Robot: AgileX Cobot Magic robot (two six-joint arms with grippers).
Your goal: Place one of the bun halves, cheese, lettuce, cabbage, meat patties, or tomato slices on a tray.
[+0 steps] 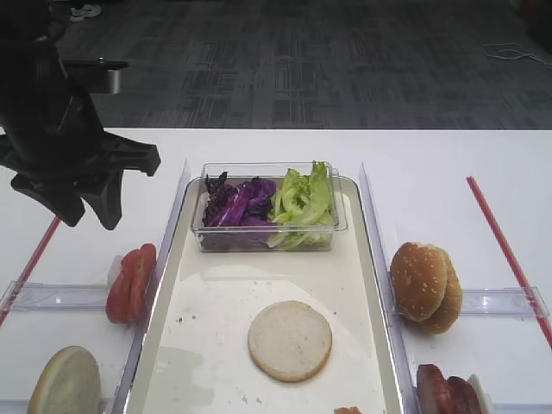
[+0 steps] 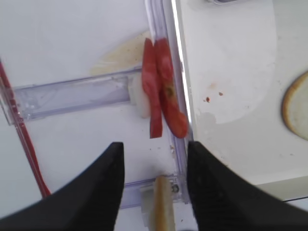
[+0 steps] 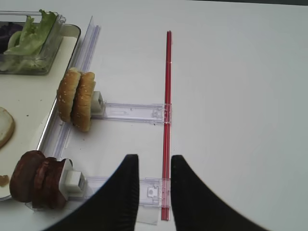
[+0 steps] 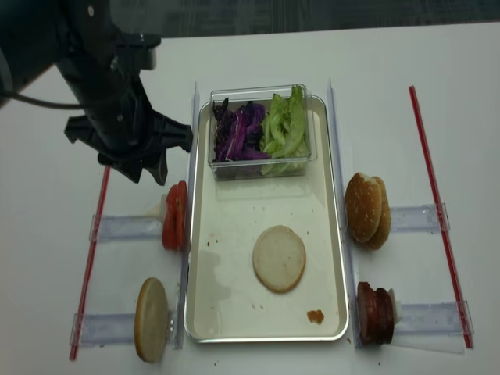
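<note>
One bun half point(image 1: 290, 340) lies flat on the cream tray point(image 1: 168, 285). Another bun half point(image 4: 151, 319) stands on edge in a holder left of it. Tomato slices point(image 2: 161, 91) stand upright beside the tray's left rim. My left gripper point(image 2: 154, 149) hangs open and empty above the table, just short of the tomato slices point(image 4: 175, 215). Cabbage point(image 1: 237, 203) and lettuce point(image 1: 302, 203) fill a clear tub at the tray's far end. Meat patties point(image 3: 36, 185) stand right of the tray. My right gripper point(image 3: 153, 161) is open over a red strip, holding nothing. Cheese is out of view.
Two domed bun tops point(image 1: 424, 285) stand on edge right of the tray. Clear plastic holders point(image 3: 134, 113) and red strips point(image 3: 167, 96) lie on the white table on both sides. A small orange-brown scrap point(image 4: 315, 316) sits near the tray's front edge.
</note>
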